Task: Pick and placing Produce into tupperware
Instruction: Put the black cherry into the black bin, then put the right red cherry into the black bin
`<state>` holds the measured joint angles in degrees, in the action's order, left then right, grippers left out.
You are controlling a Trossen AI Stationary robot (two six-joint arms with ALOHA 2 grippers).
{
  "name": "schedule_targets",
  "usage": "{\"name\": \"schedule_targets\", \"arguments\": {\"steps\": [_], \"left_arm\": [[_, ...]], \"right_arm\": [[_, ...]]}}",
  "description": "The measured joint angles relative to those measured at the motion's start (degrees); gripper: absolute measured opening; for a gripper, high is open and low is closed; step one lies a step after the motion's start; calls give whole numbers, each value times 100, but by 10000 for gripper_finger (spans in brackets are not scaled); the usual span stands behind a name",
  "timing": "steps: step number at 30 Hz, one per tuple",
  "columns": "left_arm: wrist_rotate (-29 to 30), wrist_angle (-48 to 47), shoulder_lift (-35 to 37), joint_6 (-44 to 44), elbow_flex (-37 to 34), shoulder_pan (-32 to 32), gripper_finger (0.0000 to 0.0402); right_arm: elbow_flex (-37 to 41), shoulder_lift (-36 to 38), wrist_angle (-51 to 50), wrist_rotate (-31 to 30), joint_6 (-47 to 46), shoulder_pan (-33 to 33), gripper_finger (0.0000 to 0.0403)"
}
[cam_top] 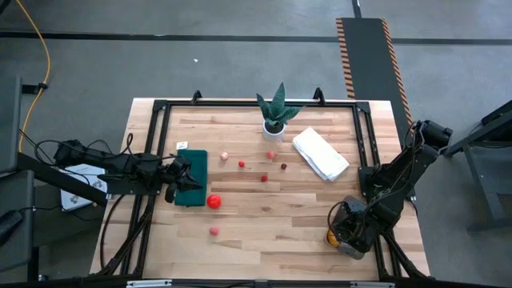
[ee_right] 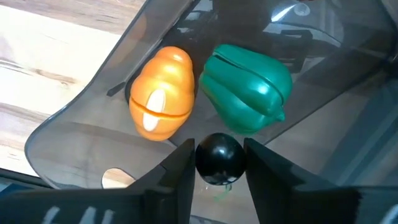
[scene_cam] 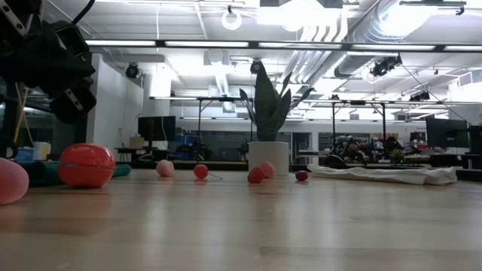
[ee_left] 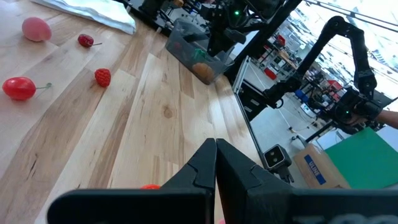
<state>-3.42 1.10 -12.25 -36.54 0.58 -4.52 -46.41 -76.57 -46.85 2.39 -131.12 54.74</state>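
The tupperware (cam_top: 350,237) stands at the table's near right corner. It holds an orange piece (ee_right: 161,93) and a green pepper (ee_right: 247,86). My right gripper (ee_right: 219,163) points down into it, opening around a small dark round fruit (ee_right: 219,157). Loose produce lies mid-table: a red tomato (cam_top: 214,202), a pink piece (cam_top: 214,230) and several small red and pink ones around (cam_top: 264,178). My left gripper (ee_left: 216,167) hangs shut and empty at the table's left, over a dark green mat (cam_top: 194,164). My right gripper is letting go of the dark round fruit, still between its two fingers, coming from above and pointing down. The fruit hangs inside the tupperware, above its floor, beside the orange piece and the green pepper.
A spiky plant in a white pot (cam_top: 275,120) stands at the far middle. A folded white cloth (cam_top: 320,154) lies to its right. A black frame rail (cam_top: 364,136) runs along the table's edges. Bare wood lies between the loose produce and the tupperware.
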Motion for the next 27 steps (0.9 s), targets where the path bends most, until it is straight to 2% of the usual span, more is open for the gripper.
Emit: {"name": "schedule_targets", "arguments": {"steps": [6,20,27], "left_arm": [[1,1,0,-1,0,1,1],[0,1,0,1,0,0,1],[1,1,0,0,0,-1,1]], "right_arm": [[0,1,23,0,1,0,140],[0,2,42,3,-26,0,142],[-239,19,-205,216,113,2,142]]}}
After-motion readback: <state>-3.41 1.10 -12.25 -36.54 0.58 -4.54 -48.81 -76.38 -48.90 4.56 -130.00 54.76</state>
